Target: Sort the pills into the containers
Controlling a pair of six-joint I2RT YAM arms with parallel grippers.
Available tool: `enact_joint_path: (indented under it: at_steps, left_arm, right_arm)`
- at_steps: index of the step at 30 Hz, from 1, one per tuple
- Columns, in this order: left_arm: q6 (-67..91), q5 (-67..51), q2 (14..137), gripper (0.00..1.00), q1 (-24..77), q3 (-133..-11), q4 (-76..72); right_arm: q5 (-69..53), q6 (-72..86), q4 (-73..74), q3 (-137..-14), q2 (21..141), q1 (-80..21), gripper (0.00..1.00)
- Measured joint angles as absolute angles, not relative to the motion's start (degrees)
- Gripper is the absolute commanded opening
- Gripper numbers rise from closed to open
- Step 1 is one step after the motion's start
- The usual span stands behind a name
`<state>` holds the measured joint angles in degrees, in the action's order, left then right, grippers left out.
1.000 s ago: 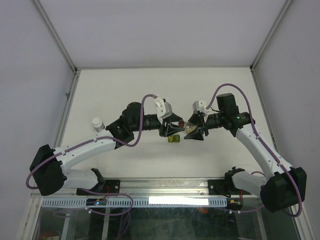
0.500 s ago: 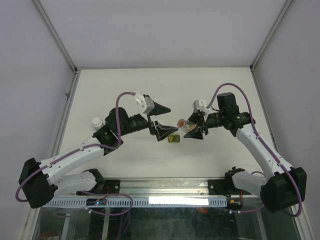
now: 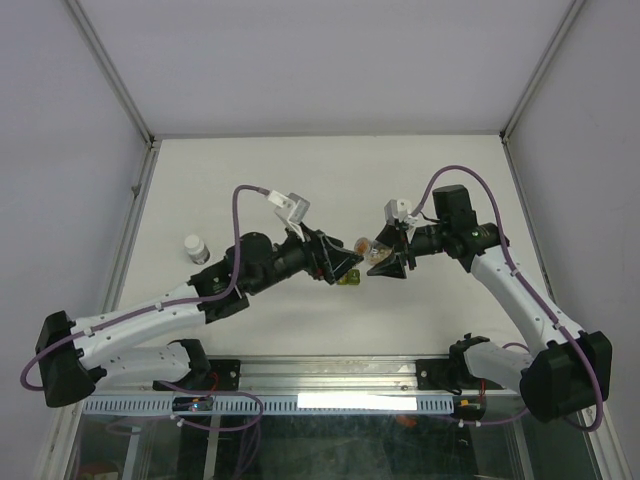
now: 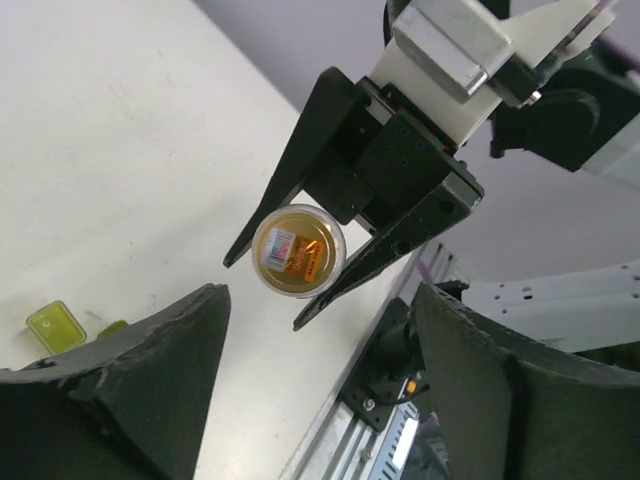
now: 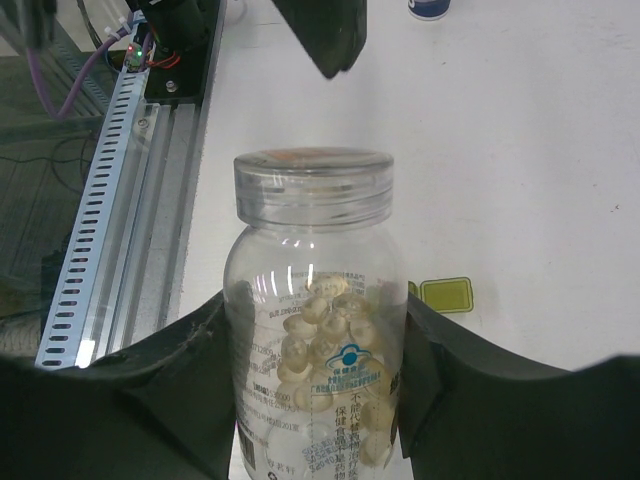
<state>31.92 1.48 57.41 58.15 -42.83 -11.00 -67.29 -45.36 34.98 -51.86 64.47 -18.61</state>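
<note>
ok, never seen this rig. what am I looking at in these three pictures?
Two robot arms are bolted to a white table, each ending in a two-finger gripper. The overhead picture looks down from behind them. The other two come from a camera on each wrist. The right gripper is clamped on a clear bottle of pills, lid on. The left gripper is open, facing the bottle's lid. On the table sit a small green box near the grippers and a white-capped vial off to the left.

White table (image 3: 300, 170). Small olive-green compartment box (image 3: 349, 279) lies near centre. White-capped vial (image 3: 196, 248) stands upright, well apart, toward the left edge.
</note>
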Motion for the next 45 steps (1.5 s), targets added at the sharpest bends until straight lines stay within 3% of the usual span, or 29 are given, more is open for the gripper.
enact_joint_path:
  at_steps: [9,14,17,27,31,33,35,37,38,40,41,42,45]
  left_arm:
    - [29.54,11.46,68.14,0.64,62.65,-55.4,-1.15]
    - [28.84,11.86,70.83,0.5,62.65,-56.77,0.8]
    - [28.75,11.31,71.81,0.48,62.67,-57.36,1.02]
    - [27.57,8.1,71.99,0.2,62.52,-57.71,1.48]
    - [21.5,3.42,71.75,0.1,61.56,-56.66,-0.56]
    - [15.9,-1.02,71.16,0.11,60.55,-54.96,-3.09]
    - [7.31,-7.92,70.32,0.15,59.02,-52.9,-6.22]
    - [-0.6,-14.26,69.67,0.3,57.63,-51.79,-7.75]
    - [-5.15,-17.61,69.34,0.4,56.82,-51.44,-8.21]
    - [-11.94,-22.15,69.08,0.77,55.7,-51.2,-8.73]
    - [-14.09,-23.11,69.06,0.91,55.29,-51.2,-8.95]
    - [-15.55,-24.49,68.9,0.98,54.65,-51.05,-8.88]
    - [-16.19,-24.4,67.77,0.99,53.56,-49.8,-10.55]
  right_arm:
    - [-67.24,-45.36,34.96,-51.86,64.62,-18.61,0.0]
    - [-67.22,-45.36,34.94,-51.86,64.71,-18.61,0.0]
    - [-66.78,-45.36,34.96,-51.86,64.77,-18.59,0.0]
    - [-66.89,-45.39,35.38,-51.86,64.77,-18.61,0.0]
    - [-67.18,-45.5,36.1,-51.86,64.77,-18.59,0.0]
    - [-67.4,-45.67,36.69,-51.86,64.77,-18.63,0.0]
    - [-67.88,-46.0,37.01,-51.86,64.77,-18.9,0.0]
    - [-68.42,-46.26,37.32,-51.86,64.77,-19.38,0.0]
    - [-68.79,-46.46,37.23,-51.86,64.75,-19.64,0.0]
    - [-69.45,-46.72,36.8,-51.86,64.66,-19.88,0.0]
    - [-69.56,-46.68,36.56,-51.86,64.64,-19.88,0.0]
    - [-69.17,-46.41,36.21,-51.96,64.6,-19.7,0.0]
    - [-68.34,-46.02,35.57,-52.07,64.6,-18.72,0.0]
